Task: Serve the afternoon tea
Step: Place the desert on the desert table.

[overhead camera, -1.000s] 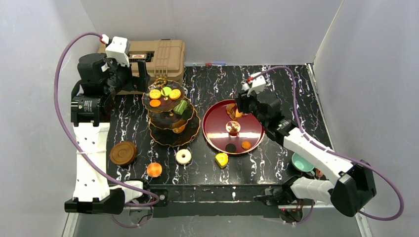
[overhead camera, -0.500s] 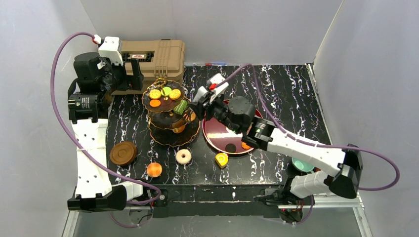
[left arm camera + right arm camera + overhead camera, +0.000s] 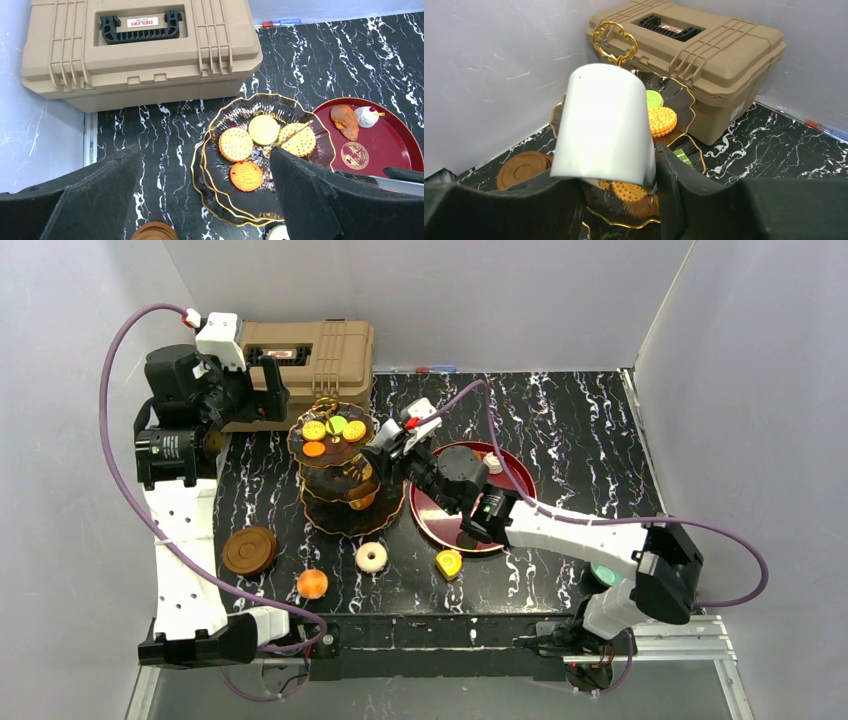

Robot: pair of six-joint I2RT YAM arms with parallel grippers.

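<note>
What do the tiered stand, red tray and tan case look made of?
Stand: dark glass or clear plastic, glossy, with ribbed highlights and gilt rims. Tray: glossy red lacquer look, wood or plastic, cannot tell. Case: matte moulded plastic, judging by ribs and latches.

Tabletop (image 3: 600,420): glossy black, white marble veining. Case (image 3: 140,55): matt tan moulded plastic. Tiered stand (image 3: 235,107): dark glassy sheen, gold rims. Tray (image 3: 395,145): glossy red lacquer look. White cup (image 3: 601,125): smooth, satin. Saucers (image 3: 249,550): brown, wood-like.
</note>
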